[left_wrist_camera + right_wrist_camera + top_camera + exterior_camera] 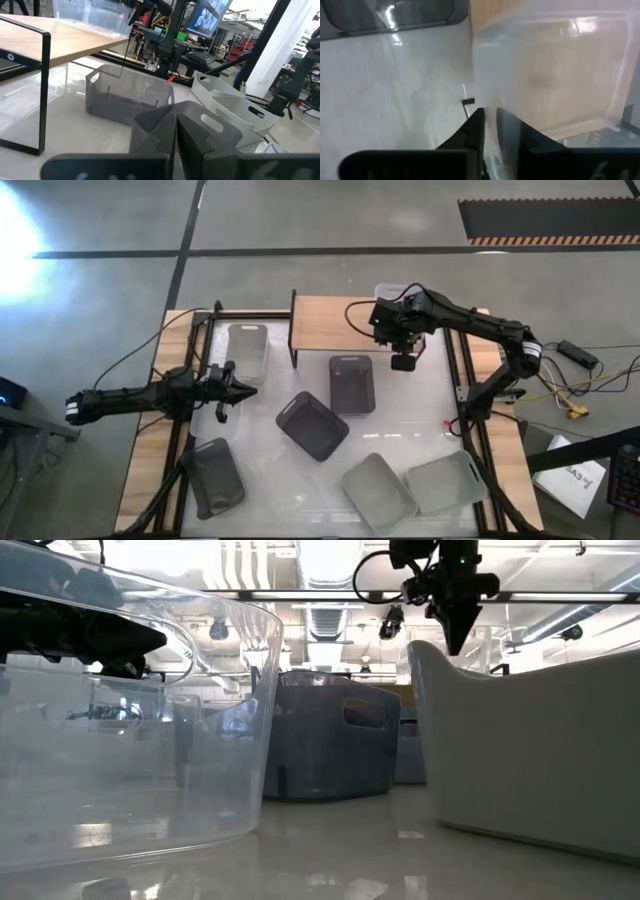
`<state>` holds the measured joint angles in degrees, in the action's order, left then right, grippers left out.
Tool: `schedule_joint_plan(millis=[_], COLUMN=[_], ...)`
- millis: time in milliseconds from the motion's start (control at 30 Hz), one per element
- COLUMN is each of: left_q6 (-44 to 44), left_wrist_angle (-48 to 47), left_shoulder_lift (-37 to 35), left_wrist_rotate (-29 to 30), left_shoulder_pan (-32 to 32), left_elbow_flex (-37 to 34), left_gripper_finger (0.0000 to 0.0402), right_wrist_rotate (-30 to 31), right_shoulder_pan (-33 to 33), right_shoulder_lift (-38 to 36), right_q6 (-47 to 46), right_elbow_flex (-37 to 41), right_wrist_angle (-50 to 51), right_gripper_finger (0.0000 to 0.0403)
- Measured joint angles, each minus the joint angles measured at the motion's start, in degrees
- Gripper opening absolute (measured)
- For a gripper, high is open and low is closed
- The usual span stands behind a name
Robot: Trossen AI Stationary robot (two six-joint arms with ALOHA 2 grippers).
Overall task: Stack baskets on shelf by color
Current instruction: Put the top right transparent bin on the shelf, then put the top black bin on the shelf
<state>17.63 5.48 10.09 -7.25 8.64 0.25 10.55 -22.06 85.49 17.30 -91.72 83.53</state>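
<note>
Clear plastic basket [550, 75], shallow, rectangular with rounded corners, sits on the light-wood top board of the low black-legged shelf [330, 320] at the far edge of the white table [420, 420]. Its walls are see-through, so the wood grain shows through them.

Right gripper [489, 120] hangs over the shelf's right part, pointing down at the near wall of this basket. Its two dark fingers stand apart by a narrow slit, and the basket's rim lies right at that slit. Whether the fingers touch the plastic I cannot tell.

Left gripper [240, 388] is at the table's left side, low and level, its fingers pressed together with nothing between them. It points toward the table's middle.

Other baskets, all on the tabletop:
- light grey one [246, 350], just left of the shelf
- dark grey one [352, 383], in front of the shelf
- dark grey one [313, 424], turned at an angle, mid-table
- dark grey one [215, 475], near left
- two light grey ones [378, 490] [446, 482], side by side, near right
</note>
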Motion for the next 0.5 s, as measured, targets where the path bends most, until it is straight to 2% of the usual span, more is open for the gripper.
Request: schedule_joint_plan(millis=[300,500], left_q6=[0.0,0.0], left_wrist_angle=[0.0,0.0], left_shoulder_lift=[0.0,0.0], left_wrist_rotate=[0.0,0.0], left_shoulder_pan=[0.0,0.0], left_elbow_flex=[0.0,0.0], left_gripper_finger=[0.0000,0.0000], right_wrist_rotate=[1.5,1.3], right_shoulder_pan=[0.0,1.4], right_shoulder_lift=[0.0,-4.0], right_q6=[-2.8,-8.8], right_elbow_flex=[-0.6,-5.0], right_wrist_angle=[5.3,6.2], right_gripper_finger=[0.0150,0.0167])
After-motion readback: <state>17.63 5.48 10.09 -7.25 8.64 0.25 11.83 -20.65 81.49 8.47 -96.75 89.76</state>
